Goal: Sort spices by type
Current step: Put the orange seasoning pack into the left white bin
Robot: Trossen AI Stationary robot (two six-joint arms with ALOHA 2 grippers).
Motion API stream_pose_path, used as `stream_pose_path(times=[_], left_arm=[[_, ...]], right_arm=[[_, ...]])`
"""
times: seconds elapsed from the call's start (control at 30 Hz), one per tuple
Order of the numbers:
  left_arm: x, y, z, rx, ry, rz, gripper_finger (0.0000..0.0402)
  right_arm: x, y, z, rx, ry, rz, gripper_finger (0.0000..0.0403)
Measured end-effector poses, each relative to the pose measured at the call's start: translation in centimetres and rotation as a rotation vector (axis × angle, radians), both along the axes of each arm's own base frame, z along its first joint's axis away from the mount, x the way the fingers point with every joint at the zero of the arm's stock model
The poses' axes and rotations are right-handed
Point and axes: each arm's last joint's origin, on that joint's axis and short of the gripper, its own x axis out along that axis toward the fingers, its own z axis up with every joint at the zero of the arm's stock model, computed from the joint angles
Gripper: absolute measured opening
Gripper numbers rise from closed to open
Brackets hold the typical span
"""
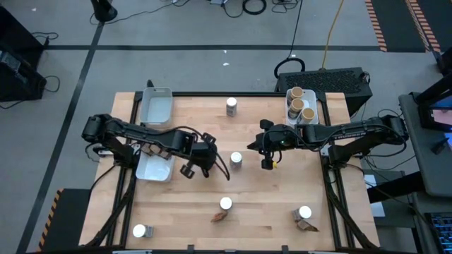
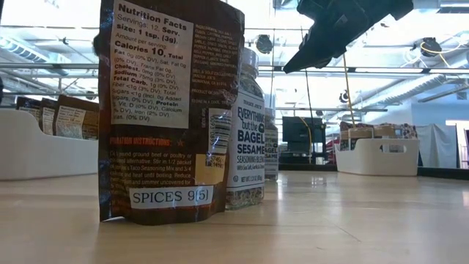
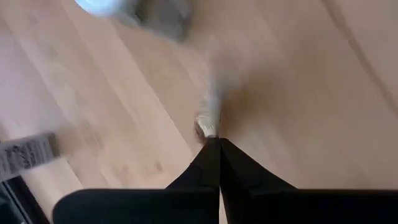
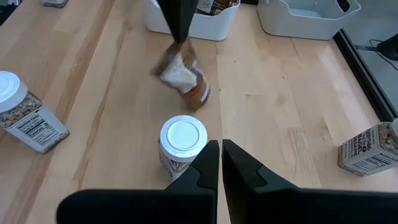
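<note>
My left gripper [image 1: 197, 166] hovers over the table's middle, left of centre, shut on a small brown crinkled packet [image 4: 181, 76] that shows blurred in the right wrist view. My right gripper [image 4: 221, 149] is shut and hangs just right of a white-lidded jar [image 1: 236, 159], which stands upright on its base at the table's centre. It touches nothing that I can see. More white-lidded jars stand at the far middle [image 1: 231, 106], the near middle [image 1: 225, 204], the near right [image 1: 304, 212] and the near left [image 1: 139, 231]. Cork-topped jars [image 1: 296, 106] stand in the far-right tray. My left gripper pinches the packet's top edge [image 3: 207, 124] between its two fingertips [image 4: 178, 28], coming from above and pointing down. The packet hangs below the fingers, lifted clear of the table and tilted.
Two white trays sit at the left, the far one [image 1: 145, 111] bare and the near one [image 1: 141, 171] partly under my left arm. A white tray [image 1: 289, 113] is at the far right. Brown packets lie beside the near-middle jar [image 1: 218, 217] and the near-right jar [image 1: 308, 226].
</note>
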Motion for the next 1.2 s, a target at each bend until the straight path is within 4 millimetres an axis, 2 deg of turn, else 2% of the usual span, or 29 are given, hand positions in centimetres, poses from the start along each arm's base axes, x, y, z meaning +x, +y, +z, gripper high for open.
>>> stream_pose_path(times=[0.13, 0.47, 0.7, 0.87, 1.2], left_arm=[[-0.8, 0.1, -0.2, 0.018, 0.091, -0.012, 0.0001], [-1.0, 0.3, -0.2, 0.072, 0.11, -0.019, 0.0], [-1.8, 0.3, 1.6, 0.052, 0.048, -0.018, 0.0], [-2.3, 0.1, 2.7, -0.055, -0.006, 0.031, 0.0], [-2.9, -0.6, 0.2, -0.088, 0.03, 0.052, 0.0]], right_arm=[[0.0, 0.0, 0.0, 0.0, 0.0, 0.0, 0.0], [0.0, 0.0, 0.0, -0.003, 0.001, 0.002, 0.0], [0.0, 0.0, 0.0, -0.006, 0.001, 0.004, 0.0], [0.0, 0.0, 0.0, -0.006, 0.002, 0.004, 0.0], [0.0, 0.0, 0.0, 0.003, 0.002, -0.002, 0.0]])
